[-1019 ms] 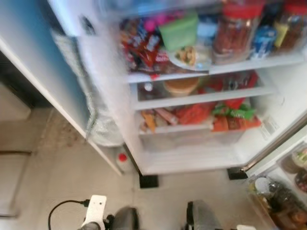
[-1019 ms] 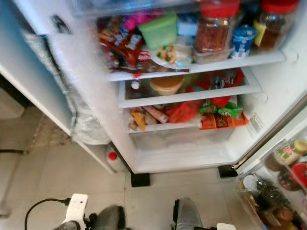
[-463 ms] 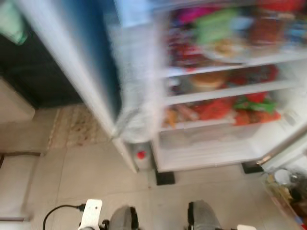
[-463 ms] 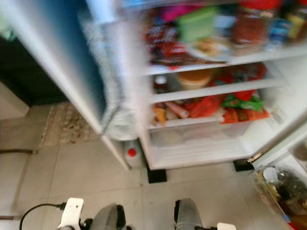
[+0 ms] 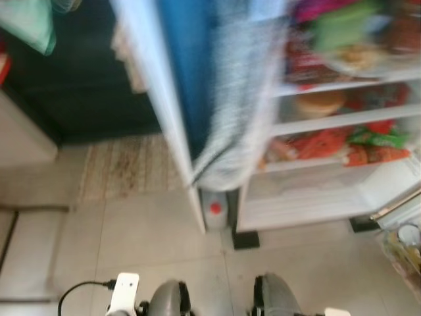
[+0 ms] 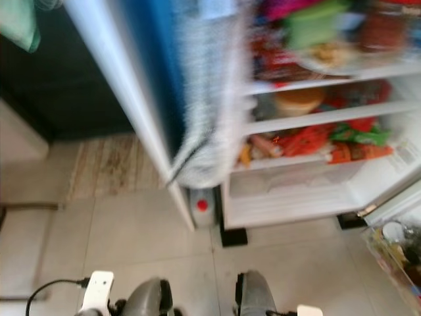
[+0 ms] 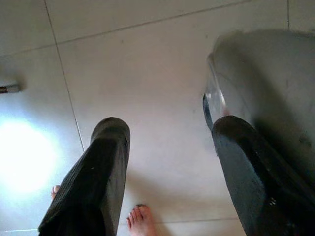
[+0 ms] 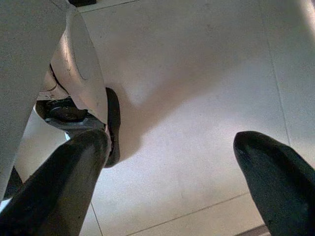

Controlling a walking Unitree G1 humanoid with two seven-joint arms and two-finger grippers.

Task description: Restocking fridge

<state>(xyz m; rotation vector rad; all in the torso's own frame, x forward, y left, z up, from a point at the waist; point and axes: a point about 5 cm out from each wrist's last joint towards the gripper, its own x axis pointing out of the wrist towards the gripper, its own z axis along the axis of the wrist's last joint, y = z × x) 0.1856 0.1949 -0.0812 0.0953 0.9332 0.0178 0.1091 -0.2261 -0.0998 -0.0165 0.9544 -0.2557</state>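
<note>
The white fridge (image 5: 309,204) stands open ahead to the right, its blurred shelves crowded with red, orange and green packets. A white plastic bottle with a red cap (image 5: 214,212) sits on the pale tiled floor (image 5: 131,243) at its base, beside a striped beige rug (image 5: 128,168). Both arms hang idle: the left claw (image 7: 167,162) and right claw (image 8: 172,172) are spread wide, holding nothing. A person's bare toes (image 7: 140,219) rest on the tiles.
</note>
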